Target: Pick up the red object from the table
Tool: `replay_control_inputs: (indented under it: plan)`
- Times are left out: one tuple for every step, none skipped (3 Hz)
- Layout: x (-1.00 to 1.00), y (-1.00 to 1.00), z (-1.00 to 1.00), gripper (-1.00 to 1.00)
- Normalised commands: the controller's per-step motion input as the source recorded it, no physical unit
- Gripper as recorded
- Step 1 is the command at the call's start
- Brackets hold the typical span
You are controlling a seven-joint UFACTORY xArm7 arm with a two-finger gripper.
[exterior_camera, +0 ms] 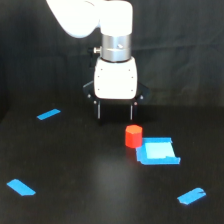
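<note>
While the pincer (116, 116) hangs released, one red object (133, 136), one blue square (158, 151), three tape strips (48, 114).

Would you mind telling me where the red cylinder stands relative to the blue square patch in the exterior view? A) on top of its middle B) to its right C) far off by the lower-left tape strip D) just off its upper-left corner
D: the red cylinder stands upright on the black table at the upper-left corner of the blue square patch, below the gripper.
</note>
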Motion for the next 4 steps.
replay_control_inputs:
  plan:
    - [0.5,-0.68,0.08,0.94]
    - [0.39,-0.75,0.17,1.0]
    - [0.08,-0.73,0.06,0.96]
    - [0.06,-0.72,-0.07,0.91]
